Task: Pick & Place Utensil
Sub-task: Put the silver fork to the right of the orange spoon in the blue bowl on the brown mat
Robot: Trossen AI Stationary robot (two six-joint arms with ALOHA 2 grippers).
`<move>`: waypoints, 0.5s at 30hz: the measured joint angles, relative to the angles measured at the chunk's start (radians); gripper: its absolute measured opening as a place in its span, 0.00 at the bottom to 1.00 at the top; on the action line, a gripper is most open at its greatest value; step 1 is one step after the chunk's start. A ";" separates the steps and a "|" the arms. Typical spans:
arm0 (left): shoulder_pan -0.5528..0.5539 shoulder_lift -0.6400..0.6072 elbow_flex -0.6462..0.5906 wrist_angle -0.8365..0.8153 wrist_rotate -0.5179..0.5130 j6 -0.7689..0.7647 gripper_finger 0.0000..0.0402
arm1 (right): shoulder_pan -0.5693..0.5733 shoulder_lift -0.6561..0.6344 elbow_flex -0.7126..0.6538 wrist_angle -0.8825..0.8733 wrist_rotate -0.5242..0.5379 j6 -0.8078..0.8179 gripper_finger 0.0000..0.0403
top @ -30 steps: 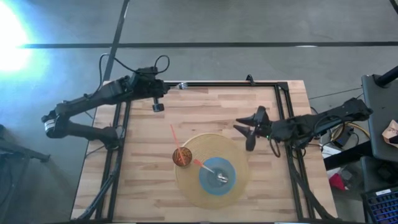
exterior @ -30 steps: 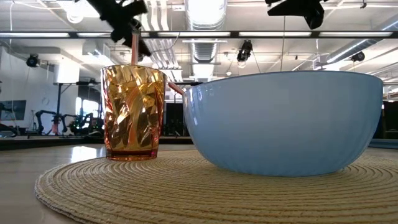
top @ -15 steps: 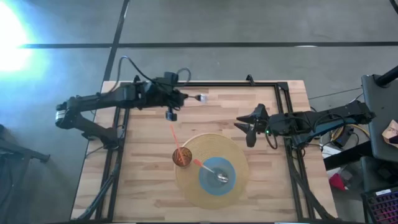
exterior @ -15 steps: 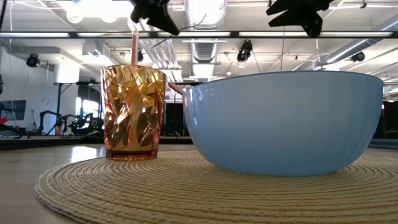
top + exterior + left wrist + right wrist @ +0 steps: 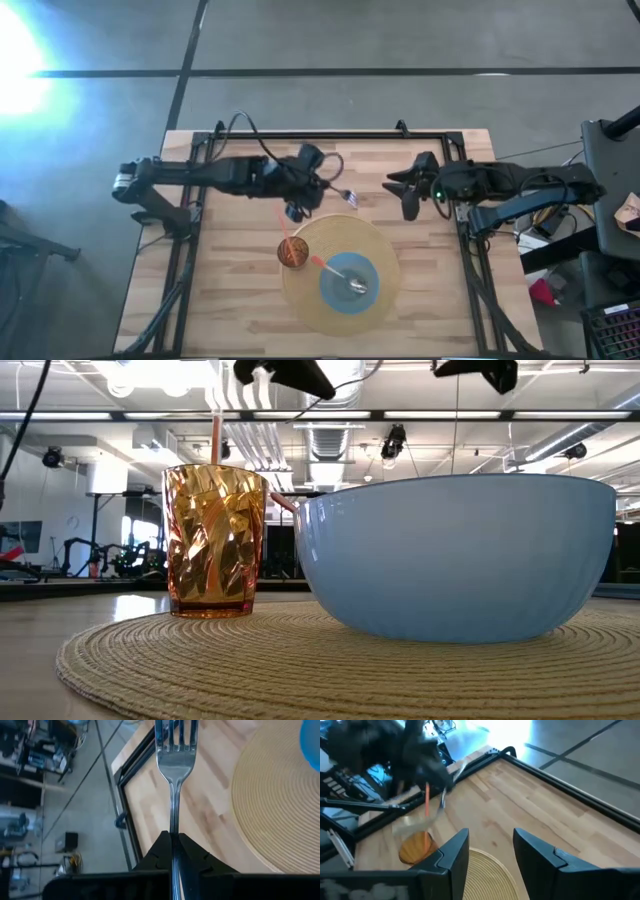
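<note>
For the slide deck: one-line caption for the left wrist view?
Left gripper shut on fork, tines forward above the wooden table beside the woven placemat.

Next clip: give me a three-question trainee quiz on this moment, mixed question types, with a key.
1. True or false: the left gripper is shut on the fork.
2. Multiple choice: the amber cup stands
A. inside the blue bowl
B. at the edge of the woven placemat, beside the blue bowl
C. off the table
3. Fill in: the right gripper hangs over the table with its fingers ____ and nothing between them.

Key: 1 true. 2 B. 3 open.
</note>
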 joint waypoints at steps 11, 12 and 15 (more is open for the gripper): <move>-0.083 0.103 0.011 0.093 -0.048 0.116 0.02 | -0.030 0.127 0.302 -0.229 -0.117 0.011 0.37; -0.089 0.108 0.011 0.101 -0.051 0.118 0.02 | -0.037 0.145 0.330 -0.257 -0.129 0.011 0.37; -0.109 0.123 0.011 0.118 -0.091 0.146 0.02 | -0.056 0.193 0.394 -0.330 -0.171 0.013 0.37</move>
